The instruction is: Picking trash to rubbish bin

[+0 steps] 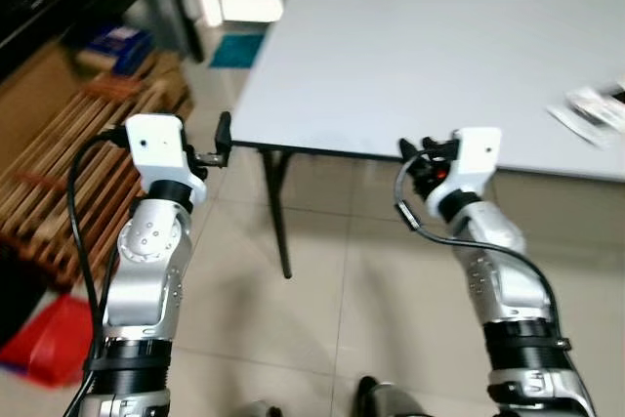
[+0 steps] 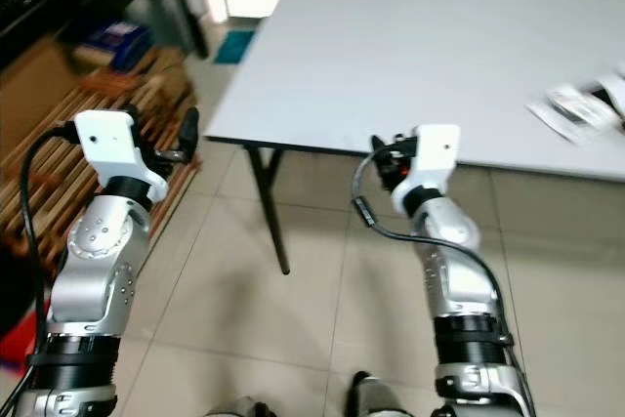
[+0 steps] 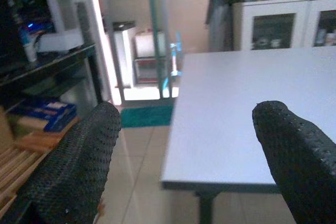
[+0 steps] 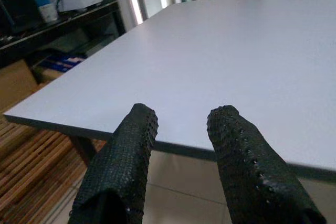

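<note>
A crumpled white wrapper (image 1: 594, 110) lies at the right edge of the pale grey table (image 1: 410, 46). Both arms are raised in front of the table's near edge. My left gripper (image 1: 224, 139) hovers by the table's near left corner, its fingers (image 3: 79, 161) spread wide with nothing between them. My right gripper (image 1: 414, 161) sits just above the near edge, around the middle of the table. Its fingers (image 4: 131, 150) stand a little apart and hold nothing. The wrapper lies well to the right of it.
The table's dark leg (image 1: 278, 212) stands between the arms on a tiled floor. A slatted wooden rack (image 1: 68, 163) and dark shelves with blue boxes (image 1: 117, 44) line the left side. A red object (image 1: 54, 339) lies on the floor at lower left.
</note>
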### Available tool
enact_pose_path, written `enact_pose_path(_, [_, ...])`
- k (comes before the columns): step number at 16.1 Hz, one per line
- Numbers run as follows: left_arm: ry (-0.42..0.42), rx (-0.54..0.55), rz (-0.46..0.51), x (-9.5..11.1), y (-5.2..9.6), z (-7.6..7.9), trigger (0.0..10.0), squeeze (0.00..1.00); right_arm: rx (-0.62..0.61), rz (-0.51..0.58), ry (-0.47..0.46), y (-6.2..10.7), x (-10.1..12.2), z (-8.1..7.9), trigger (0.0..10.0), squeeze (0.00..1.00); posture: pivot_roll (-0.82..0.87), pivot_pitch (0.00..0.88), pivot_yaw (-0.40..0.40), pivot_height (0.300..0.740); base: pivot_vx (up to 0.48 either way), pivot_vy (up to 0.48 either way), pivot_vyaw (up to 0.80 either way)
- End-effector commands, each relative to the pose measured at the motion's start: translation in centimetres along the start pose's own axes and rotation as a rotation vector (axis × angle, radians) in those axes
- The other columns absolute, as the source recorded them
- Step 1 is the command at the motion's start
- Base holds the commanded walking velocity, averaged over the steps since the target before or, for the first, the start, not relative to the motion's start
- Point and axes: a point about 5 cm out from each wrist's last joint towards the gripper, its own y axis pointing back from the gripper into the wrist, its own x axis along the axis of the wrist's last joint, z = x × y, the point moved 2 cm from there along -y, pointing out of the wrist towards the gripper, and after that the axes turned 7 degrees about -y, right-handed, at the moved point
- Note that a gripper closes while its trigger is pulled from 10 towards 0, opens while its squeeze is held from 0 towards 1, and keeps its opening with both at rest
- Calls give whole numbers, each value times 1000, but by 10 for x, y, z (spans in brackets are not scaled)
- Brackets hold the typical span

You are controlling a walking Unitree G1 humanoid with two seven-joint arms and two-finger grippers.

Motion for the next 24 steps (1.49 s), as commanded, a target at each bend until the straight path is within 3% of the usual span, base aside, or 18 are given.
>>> enact_pose_path(1, [2,1,-6,-2,1,1,10000,0,-14,6,2,1,3,4,10000,0,-137,133,85,740,0,0,-800])
enact_pose_path(6, [10,18,-24,-4,0,0,10000,0,-14,6,4,1,4,4,10000,0,-137,133,85,740,0,0,-800])
enact_pose_path(17, [26,54,-71,-13,3,-5,10000,0,-6,2,17,2,4,4,10000,0,-145,142,73,740,0,0,0])
enact_pose_path(24, [41,55,-85,-17,4,-5,10000,0,-11,-3,19,3,3,5,10000,0,-148,147,72,740,0,-218,0])
